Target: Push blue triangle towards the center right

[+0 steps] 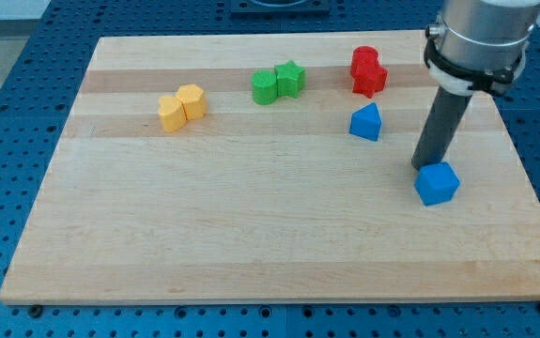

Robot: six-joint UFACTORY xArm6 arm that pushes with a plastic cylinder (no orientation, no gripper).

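Observation:
The blue triangle (366, 122) lies on the wooden board (251, 216) in the upper right part of the view. My tip (424, 167) stands to its lower right, a short gap away, and touches the top left of a blue cube (437, 183). The rod rises from the tip to the arm at the view's top right.
Two red blocks (367, 70) sit together above the blue triangle. A green cylinder (265, 86) and a green star (290, 78) sit side by side at top centre. Two yellow blocks (181, 106) sit together at upper left.

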